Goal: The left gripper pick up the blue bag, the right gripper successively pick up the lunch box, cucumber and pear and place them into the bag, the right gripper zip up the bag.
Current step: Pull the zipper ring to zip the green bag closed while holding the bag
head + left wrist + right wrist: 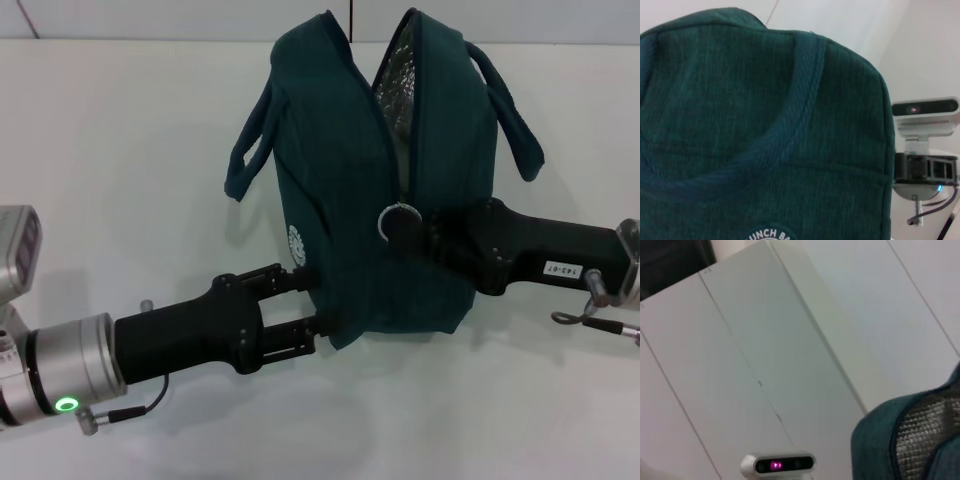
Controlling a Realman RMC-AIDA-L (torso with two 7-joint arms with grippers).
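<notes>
The blue bag hangs upright above the white table, its top part gaping so the silver lining shows. My left gripper is shut on the bag's lower left end, close below the round white logo. My right gripper comes in from the right and is shut on the ring zipper pull, halfway down the zip. Teal fabric of the bag fills the left wrist view. A corner of the bag with its lining shows in the right wrist view. Lunch box, cucumber and pear are out of view.
The white table spreads out around the bag. One loop handle droops on the left and another on the right. The right arm's wrist camera sits beside the bag in the left wrist view.
</notes>
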